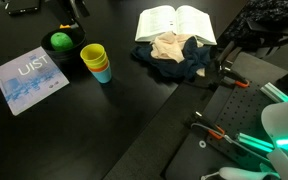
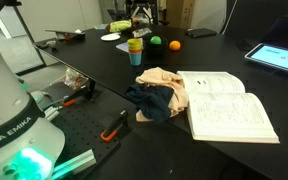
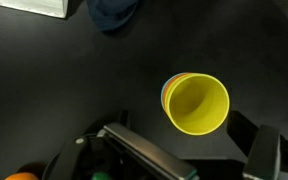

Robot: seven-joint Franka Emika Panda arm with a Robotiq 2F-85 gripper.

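A stack of cups with a yellow one on top (image 3: 196, 104) stands upright on the black table. It shows in both exterior views (image 1: 95, 62) (image 2: 134, 48). In the wrist view my gripper (image 3: 199, 152) is open, with one finger at the lower left and one at the lower right. The cup stack lies just beyond the fingertips, roughly centred between them, and is not touched. In the exterior views the gripper is a dark shape at the top edge (image 2: 139, 13), beyond the cups.
An open book (image 1: 174, 22) (image 2: 224, 100) lies beside a heap of tan and dark blue cloths (image 1: 174, 57) (image 2: 156, 95). A green ball in a black bowl (image 1: 61, 42), an orange ball (image 2: 174, 44) and a blue booklet (image 1: 29, 80) lie near the cups. Orange-handled tools (image 2: 114, 125) lie by the robot base.
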